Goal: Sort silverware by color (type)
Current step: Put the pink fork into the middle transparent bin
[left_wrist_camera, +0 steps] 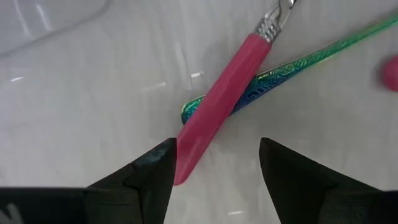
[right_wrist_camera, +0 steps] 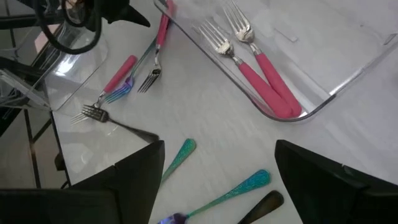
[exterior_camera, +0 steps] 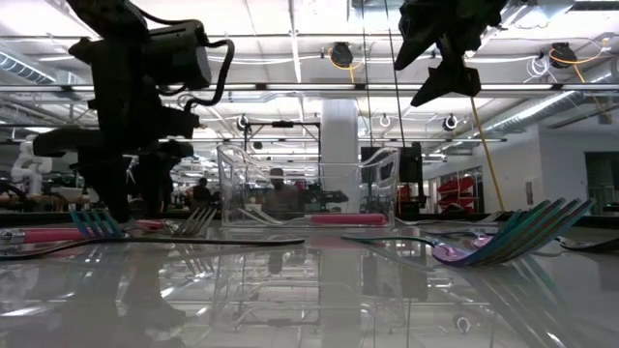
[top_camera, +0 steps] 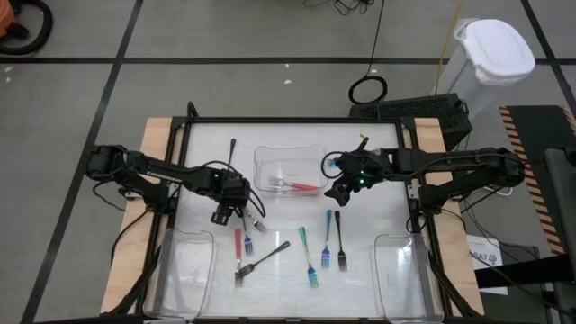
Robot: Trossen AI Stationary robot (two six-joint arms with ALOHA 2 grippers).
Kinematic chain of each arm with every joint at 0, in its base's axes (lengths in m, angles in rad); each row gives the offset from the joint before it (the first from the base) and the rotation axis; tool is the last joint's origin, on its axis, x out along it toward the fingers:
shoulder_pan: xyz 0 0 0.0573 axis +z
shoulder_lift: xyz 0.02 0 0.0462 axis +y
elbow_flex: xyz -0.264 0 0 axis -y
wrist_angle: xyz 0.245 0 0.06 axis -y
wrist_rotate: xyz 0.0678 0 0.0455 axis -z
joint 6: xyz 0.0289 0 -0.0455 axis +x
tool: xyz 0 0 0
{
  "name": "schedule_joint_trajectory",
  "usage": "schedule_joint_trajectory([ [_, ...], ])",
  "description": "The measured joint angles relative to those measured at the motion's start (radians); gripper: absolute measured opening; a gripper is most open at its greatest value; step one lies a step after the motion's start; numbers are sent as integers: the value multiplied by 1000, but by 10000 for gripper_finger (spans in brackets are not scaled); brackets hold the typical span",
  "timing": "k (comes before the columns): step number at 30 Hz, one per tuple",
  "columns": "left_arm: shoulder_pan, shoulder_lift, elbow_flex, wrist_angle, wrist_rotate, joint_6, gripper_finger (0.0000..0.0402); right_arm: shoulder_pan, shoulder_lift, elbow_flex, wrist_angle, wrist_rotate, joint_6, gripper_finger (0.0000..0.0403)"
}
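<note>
Two pink-handled forks already lie side by side in the clear tray at the middle of the table, their tines pointing the same way. I see my left gripper low over the table, just left of that tray, with its jaws partly apart and holding nothing; between its fingers lies the end of another pink-handled fork, which rests across a teal-handled utensil. My right gripper hangs above the table beside the right end of the tray, its jaws wide and empty. Nearer the front edge, several pieces are still loose: a dark grey fork, two teal-handled forks and a dark utensil.
</note>
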Motion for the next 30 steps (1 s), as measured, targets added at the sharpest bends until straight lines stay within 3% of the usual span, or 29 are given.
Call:
schedule_joint_trajectory([
  [7, 0, 91, 7, 9, -1, -2, 227, 0, 0, 0, -5, -2, 1, 301],
  [17, 0, 92, 5, 10, -2, -4, 220, 0, 0, 0, -8, -4, -2, 301],
  [22, 0, 94, 5, 3, 13, -28, 170, 0, 0, 0, -8, -4, -7, 301],
  [30, 0, 96, 11, -17, 67, -55, 41, 0, 0, 0, -8, -3, -7, 301],
])
